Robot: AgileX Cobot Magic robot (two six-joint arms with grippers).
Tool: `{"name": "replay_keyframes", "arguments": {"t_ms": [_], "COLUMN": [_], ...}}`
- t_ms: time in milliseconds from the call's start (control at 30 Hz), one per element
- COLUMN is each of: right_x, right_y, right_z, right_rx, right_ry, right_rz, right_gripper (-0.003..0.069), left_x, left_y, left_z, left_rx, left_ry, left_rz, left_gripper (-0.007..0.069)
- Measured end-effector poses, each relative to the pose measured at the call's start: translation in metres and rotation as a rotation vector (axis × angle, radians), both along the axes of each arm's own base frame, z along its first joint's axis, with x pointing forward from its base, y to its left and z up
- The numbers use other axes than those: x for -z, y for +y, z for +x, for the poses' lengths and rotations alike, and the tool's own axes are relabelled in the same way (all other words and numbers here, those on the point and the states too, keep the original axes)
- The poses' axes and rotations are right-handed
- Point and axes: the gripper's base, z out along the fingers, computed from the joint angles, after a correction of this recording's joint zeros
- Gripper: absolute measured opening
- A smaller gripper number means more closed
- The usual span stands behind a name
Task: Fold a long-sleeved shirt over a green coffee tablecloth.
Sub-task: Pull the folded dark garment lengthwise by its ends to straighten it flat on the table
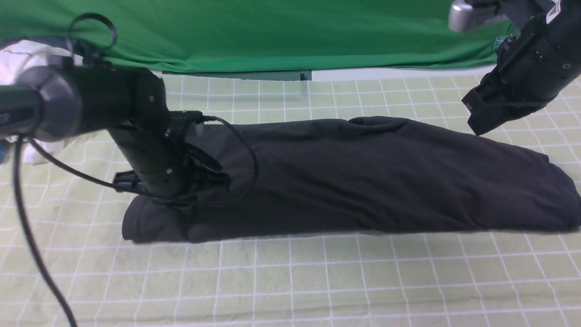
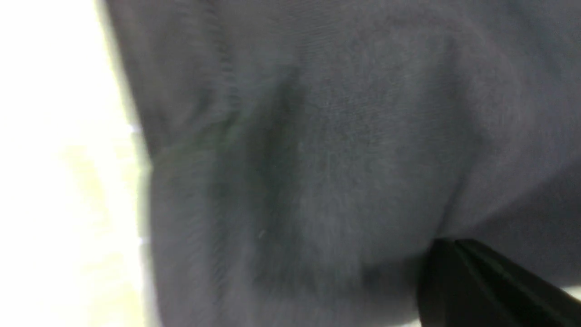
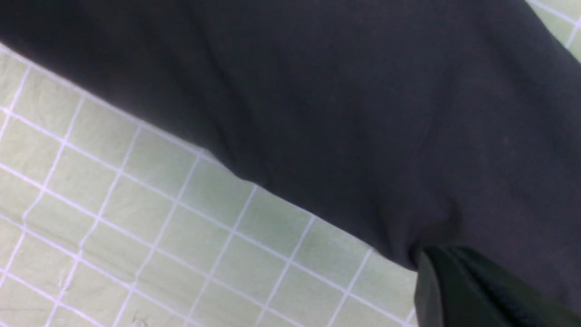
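Folded long-sleeved shirt (image 1: 363,172) lies on green coffee tablecloth (image 1: 317,281). Left pincer (image 1: 174,197) rests on it, right pincer (image 1: 474,125) above; both pressed together.

Even, soft light; left wrist view blurred.
Front view is bright and fairly sharp; the shirt (image 1: 363,177) throws a thin shadow on the cloth (image 1: 290,281), and the near left arm (image 1: 68,104) is soft. Left wrist view is smeared, out of focus, its cloth edge blown out white. Right wrist view is clear, grid lines crisp.

Matt black knit shirt (image 1: 363,177) on creased, pale-green gridded tablecloth (image 1: 290,281).
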Motion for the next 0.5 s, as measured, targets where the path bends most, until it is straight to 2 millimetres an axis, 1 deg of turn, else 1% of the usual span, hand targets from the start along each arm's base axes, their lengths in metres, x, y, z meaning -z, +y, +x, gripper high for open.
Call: {"name": "replay_keyframes", "arguments": {"t_ms": [33,100,133,167,233,367,433,500], "right_x": [0.000,0.000,-0.001,-0.001,-0.002,-0.004,-0.004,-0.004], "right_y": [0.000,0.000,0.000,0.000,0.000,0.001,0.000,-0.007], "right_z": [0.000,0.000,0.002,0.004,0.007,0.011,0.012,0.013], "right_rx": [0.000,0.000,0.003,0.006,0.015,0.022,0.023,0.031], "right_ry": [-0.002,-0.005,-0.023,-0.041,-0.078,-0.120,-0.132,-0.141], "right_rz": [-0.001,-0.004,-0.002,0.000,0.009,0.018,0.006,-0.029], "right_gripper": [-0.0004,-0.0004,-0.0004,-0.0003,-0.0003,-0.0003,-0.0003,0.0000], "left_x": [-0.011,-0.023,-0.038,-0.046,-0.053,-0.051,-0.043,-0.029], "left_y": [0.002,0.005,0.007,0.008,0.008,0.007,0.005,0.003], "left_z": [-0.002,-0.005,-0.010,-0.012,-0.014,-0.012,-0.007,-0.001], "left_rx": [0.006,0.007,0.007,0.007,0.005,0.000,-0.005,-0.005], "left_ry": [-0.034,-0.068,-0.115,-0.137,-0.163,-0.174,-0.165,-0.141], "left_rz": [0.006,0.010,0.006,0.002,-0.005,-0.018,-0.027,-0.031], "left_gripper": [0.0011,0.0011,0.0011,0.0011,0.0011,0.0011,0.0011,0.0011]}}
